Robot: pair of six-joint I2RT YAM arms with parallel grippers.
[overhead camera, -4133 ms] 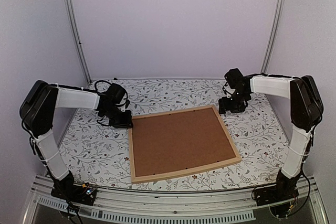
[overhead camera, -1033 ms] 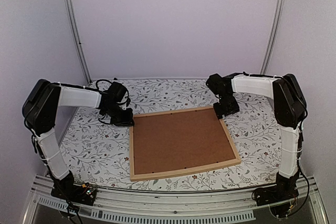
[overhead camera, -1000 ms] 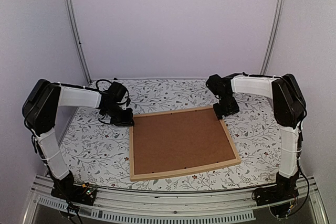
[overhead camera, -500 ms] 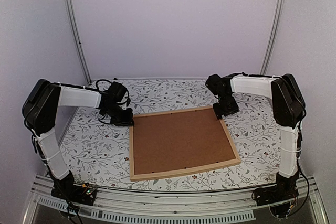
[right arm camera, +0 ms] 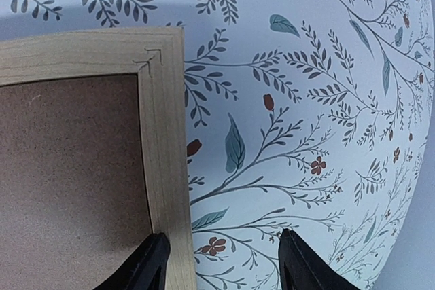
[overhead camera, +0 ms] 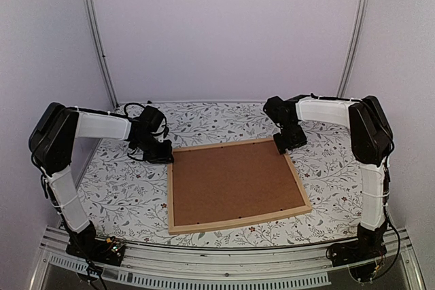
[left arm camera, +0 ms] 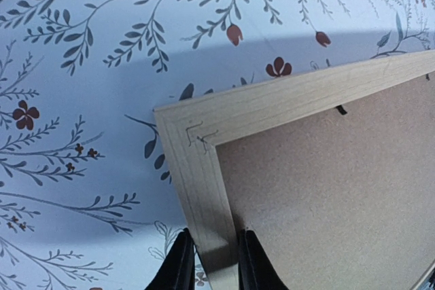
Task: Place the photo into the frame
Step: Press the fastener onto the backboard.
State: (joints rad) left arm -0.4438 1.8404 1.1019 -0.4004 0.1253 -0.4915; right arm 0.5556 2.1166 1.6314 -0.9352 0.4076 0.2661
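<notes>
The frame [overhead camera: 238,223] lies flat in the middle of the table, its thin light-wood bars around a brown backing board [overhead camera: 234,181]. My left gripper [overhead camera: 163,156] is at the frame's far left corner. In the left wrist view it [left arm camera: 216,263] is shut on the frame's side bar [left arm camera: 204,188], one finger on each side of the bar. My right gripper [overhead camera: 286,144] is at the far right corner. In the right wrist view it [right arm camera: 221,256] stands open, one fingertip [right arm camera: 153,259] over the frame bar [right arm camera: 163,134], the other over the cloth. The photo is hidden.
A floral tablecloth [overhead camera: 122,195] covers the table around the frame. Pale walls with two metal rails [overhead camera: 95,32] close in the back and sides. A metal rail [overhead camera: 224,266] with both arm bases runs along the near edge.
My right gripper has turned at the frame's far right corner, creeping slightly left over the last second. The left gripper and the frame have stayed put.
</notes>
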